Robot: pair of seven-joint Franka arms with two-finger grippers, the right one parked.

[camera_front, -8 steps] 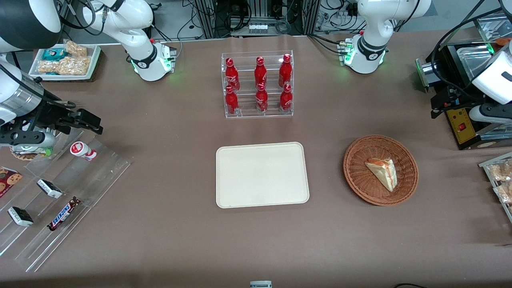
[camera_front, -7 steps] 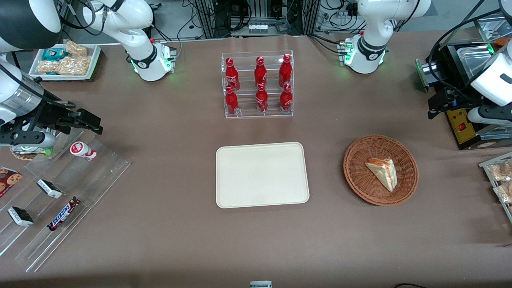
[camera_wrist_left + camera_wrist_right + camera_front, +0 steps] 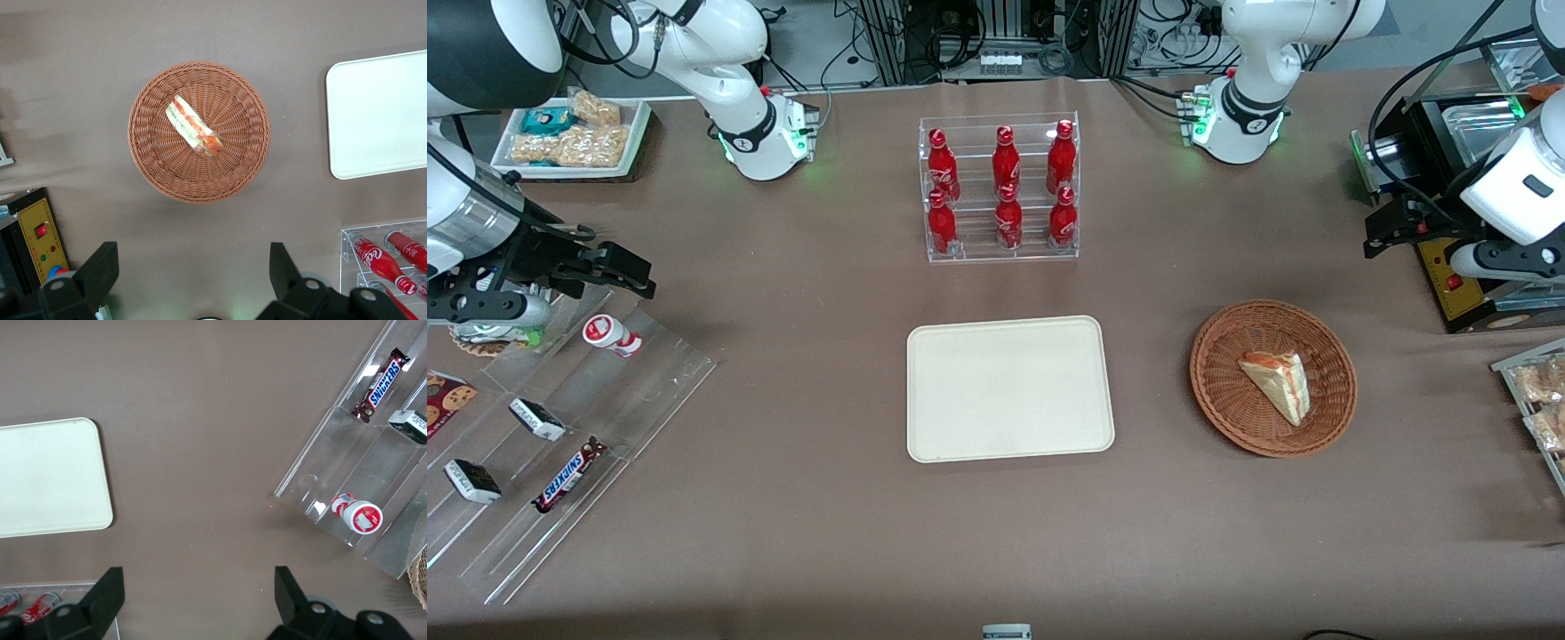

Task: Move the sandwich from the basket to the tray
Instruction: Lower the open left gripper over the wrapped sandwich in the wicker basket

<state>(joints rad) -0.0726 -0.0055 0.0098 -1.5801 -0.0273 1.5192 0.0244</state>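
Note:
The sandwich (image 3: 1278, 383), a pale wedge with red-orange and green filling, lies in the round reddish-brown wicker basket (image 3: 1214, 373) toward the working arm's end of the table. The left wrist view shows the sandwich (image 3: 193, 127) in the basket (image 3: 150, 160) too. The cream tray (image 3: 1009, 388) lies bare at the table's middle and shows in the left wrist view (image 3: 377, 113). My left gripper (image 3: 1383, 233) hangs high above the table, farther from the front camera than the basket. In the left wrist view the gripper (image 3: 191, 268) is open and holds nothing.
A clear rack of red cola bottles (image 3: 1001, 189) stands farther from the front camera than the tray. A black machine with a yellow panel (image 3: 1449, 276) sits beside my gripper. Snack bags (image 3: 1538, 391) lie at the working arm's end. Acrylic shelves with snack bars (image 3: 560, 418) stand at the parked arm's end.
My left gripper has moved a little toward the table's middle, closer to the basket. The sandwich, basket and tray have not moved.

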